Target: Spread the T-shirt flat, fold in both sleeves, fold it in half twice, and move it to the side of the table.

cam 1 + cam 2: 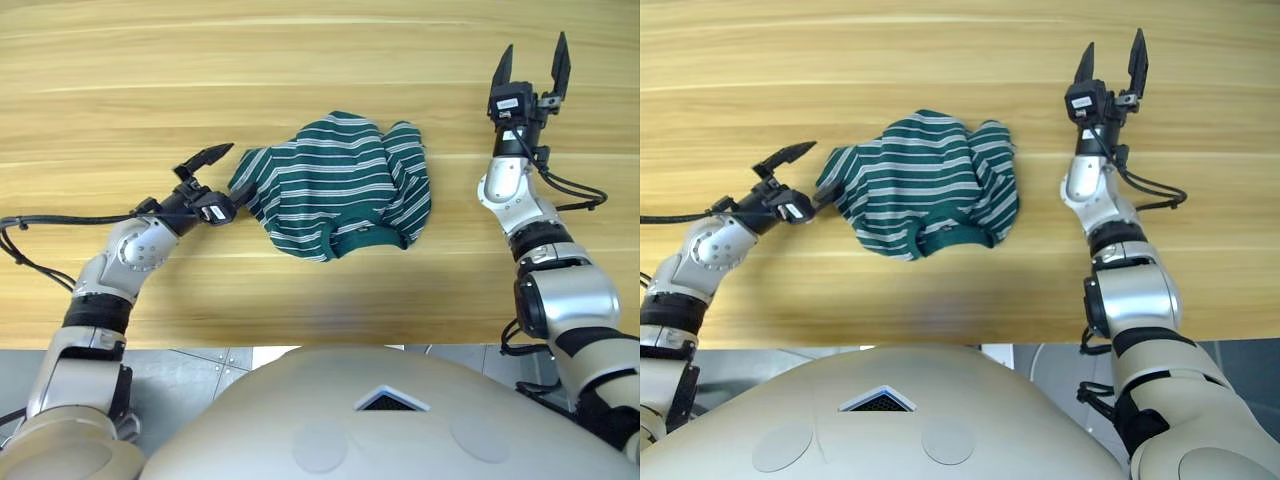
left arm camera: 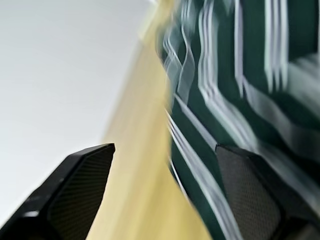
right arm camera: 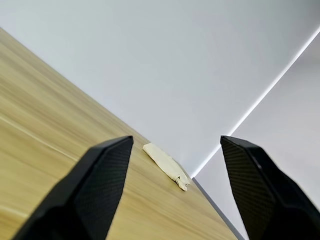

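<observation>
A dark green T-shirt with white stripes [image 1: 340, 190] lies crumpled in a heap at the middle of the wooden table [image 1: 300, 60], its collar facing the near edge. My left gripper [image 1: 225, 176] is open at the heap's left edge. One finger [image 2: 250, 200] rests against the fabric [image 2: 240, 75], and the other [image 2: 75, 195] stands off over bare wood. My right gripper [image 1: 531, 65] is open, well to the right of the shirt and farther back, fingers pointing away, with nothing between them [image 3: 175, 185].
Bare wood surrounds the shirt on all sides. A small pale crumpled scrap [image 3: 165, 165] lies near the table's far edge, in front of a white wall. The near table edge runs just below both forearms.
</observation>
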`<action>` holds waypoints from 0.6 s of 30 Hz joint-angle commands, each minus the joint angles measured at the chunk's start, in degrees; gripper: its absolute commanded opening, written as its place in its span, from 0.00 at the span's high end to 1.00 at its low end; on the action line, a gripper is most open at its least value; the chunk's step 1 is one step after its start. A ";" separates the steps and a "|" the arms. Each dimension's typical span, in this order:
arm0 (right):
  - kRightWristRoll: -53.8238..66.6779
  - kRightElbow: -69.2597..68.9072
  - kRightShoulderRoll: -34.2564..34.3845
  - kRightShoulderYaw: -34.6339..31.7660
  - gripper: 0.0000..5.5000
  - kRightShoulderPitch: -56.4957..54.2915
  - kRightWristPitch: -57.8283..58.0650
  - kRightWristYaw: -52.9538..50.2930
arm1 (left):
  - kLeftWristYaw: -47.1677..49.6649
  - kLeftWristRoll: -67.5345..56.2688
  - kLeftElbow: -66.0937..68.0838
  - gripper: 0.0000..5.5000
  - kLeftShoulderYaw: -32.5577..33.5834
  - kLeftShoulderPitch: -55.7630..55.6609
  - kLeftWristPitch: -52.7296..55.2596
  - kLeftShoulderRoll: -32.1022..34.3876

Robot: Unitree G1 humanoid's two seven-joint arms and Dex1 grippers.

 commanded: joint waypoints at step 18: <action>12.88 -35.45 -3.51 -2.82 0.41 23.53 -2.52 19.13 | -7.71 -27.15 -9.66 0.32 3.51 6.56 3.00 -11.52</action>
